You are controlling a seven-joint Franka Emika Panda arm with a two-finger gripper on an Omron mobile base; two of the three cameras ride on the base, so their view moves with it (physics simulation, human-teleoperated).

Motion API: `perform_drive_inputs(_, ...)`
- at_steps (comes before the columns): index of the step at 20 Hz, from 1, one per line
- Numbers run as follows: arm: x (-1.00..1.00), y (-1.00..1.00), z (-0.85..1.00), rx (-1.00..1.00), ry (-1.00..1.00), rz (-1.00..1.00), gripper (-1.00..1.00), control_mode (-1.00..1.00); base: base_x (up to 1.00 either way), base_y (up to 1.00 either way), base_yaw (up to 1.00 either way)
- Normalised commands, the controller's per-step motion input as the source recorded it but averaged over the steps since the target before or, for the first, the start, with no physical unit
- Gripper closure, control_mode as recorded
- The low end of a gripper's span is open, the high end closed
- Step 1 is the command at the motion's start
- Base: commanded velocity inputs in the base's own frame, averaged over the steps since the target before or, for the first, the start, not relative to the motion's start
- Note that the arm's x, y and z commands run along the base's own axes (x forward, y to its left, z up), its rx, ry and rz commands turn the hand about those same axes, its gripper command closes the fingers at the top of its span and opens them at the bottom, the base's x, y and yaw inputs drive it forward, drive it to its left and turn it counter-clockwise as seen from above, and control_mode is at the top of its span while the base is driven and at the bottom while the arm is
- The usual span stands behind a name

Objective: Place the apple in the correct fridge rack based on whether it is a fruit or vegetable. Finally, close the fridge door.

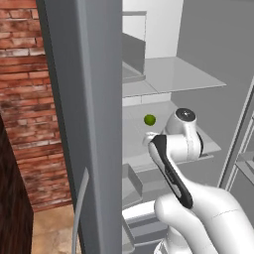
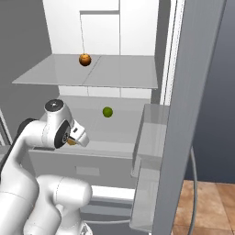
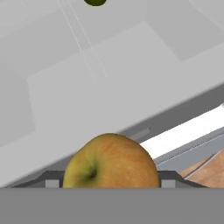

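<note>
Carrying is as far as the task has got. At the left of the right base view the gripper (image 2: 73,139) hangs in front of the open fridge, about level with the front edge of the lower shelf (image 2: 121,131). Its jaws are clamped on the apple (image 3: 111,162), which the hand view shows sitting snug between the two tips, stem dimple facing the camera. The apple has not reached any shelf, so placing it is still to do, and closing up after that.

Moving right into the cabinet, the fridge rack (image 2: 114,73) lies above the gripper and further back. It holds one round orange-brown onion (image 2: 85,59) near its back left, with bare panel beside it. Below, the lower shelf carries a small green ball (image 2: 107,112) near its middle, well apart from the gripper. By my reading the lower shelf is the fruit one, so the apple must go in over its front edge.

Further right, the door bins (image 2: 149,137) look to have nothing in them, though their depths are partly hidden. At the far right the fridge door (image 2: 193,92) stands wide open.
</note>
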Motion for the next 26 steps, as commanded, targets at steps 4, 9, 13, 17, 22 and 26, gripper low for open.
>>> perform_drive_inputs(4, 0.03, 0.00, 0.00, 0.00, 0.00, -0.01, 1.00, -1.00, 0.00, 0.00, 0.00)
perform_drive_inputs(9, -0.06, 0.00, 0.10, -0.02, -0.14, 0.00, 1.00, -1.00, 0.00, 0.00, 0.00)
perform_drive_inputs(13, -0.28, 0.00, 0.22, -0.22, -0.44, 0.00, 1.00, -1.00, 0.00, 0.00, 0.00)
perform_drive_inputs(17, -0.29, 0.00, 0.52, -0.18, -0.42, 0.00, 1.00, -1.00, 0.00, 0.00, 0.00)
perform_drive_inputs(22, -0.16, -0.12, 0.81, -0.06, -0.24, 0.00, 1.00, -1.00, 0.00, 0.00, 0.00)
perform_drive_inputs(26, -0.17, -0.16, 0.97, -0.05, -0.06, 0.04, 1.00, -1.00, 0.00, 0.00, 0.00)
